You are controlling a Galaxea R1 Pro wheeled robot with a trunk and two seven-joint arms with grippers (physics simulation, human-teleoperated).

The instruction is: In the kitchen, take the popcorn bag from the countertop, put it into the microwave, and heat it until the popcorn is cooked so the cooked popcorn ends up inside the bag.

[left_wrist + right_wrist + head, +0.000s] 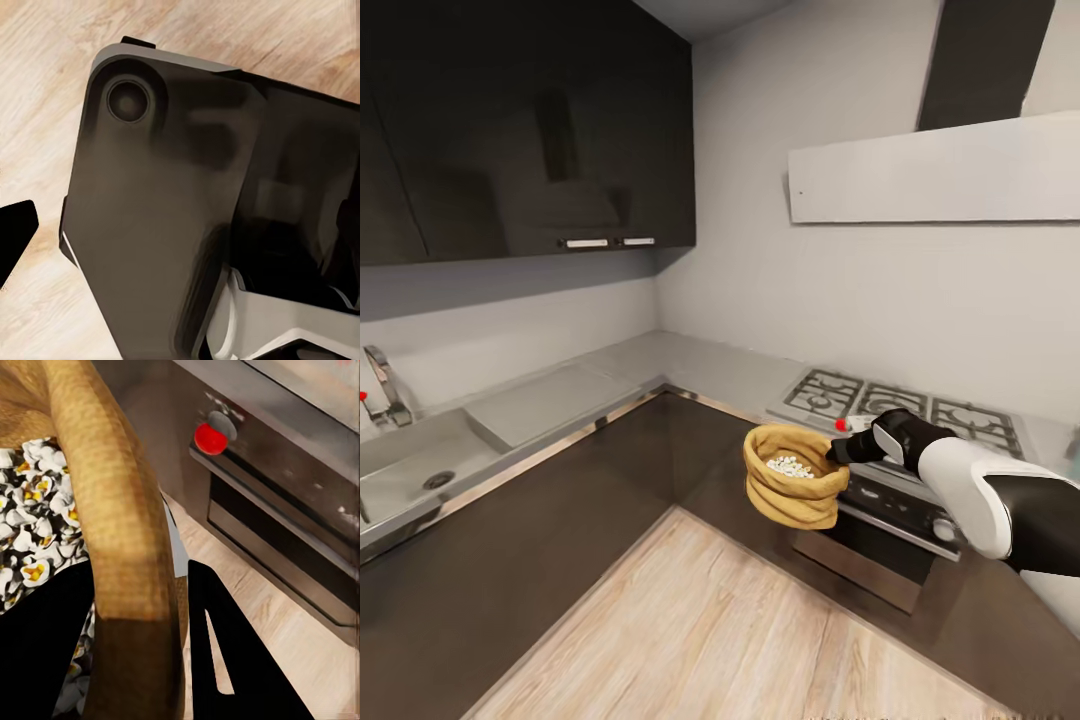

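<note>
left pincer [11, 240] mostly cut off, sink [400, 470] cropped, popcorn bag [124, 547] partly out of frame

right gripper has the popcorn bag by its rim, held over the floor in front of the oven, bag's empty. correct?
Not quite: the popcorn bag isn't empty. The right wrist view shows whitish popcorn inside it, and the head view shows it too. The rest holds: the right gripper pinches the rim, and the bag hangs over the floor before the oven.

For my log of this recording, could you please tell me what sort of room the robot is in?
It looks like a home kitchen: an L-shaped countertop with a sink, a gas hob above an oven, and dark wall cabinets. The right hand holds the popcorn bag over the wooden floor.
</note>
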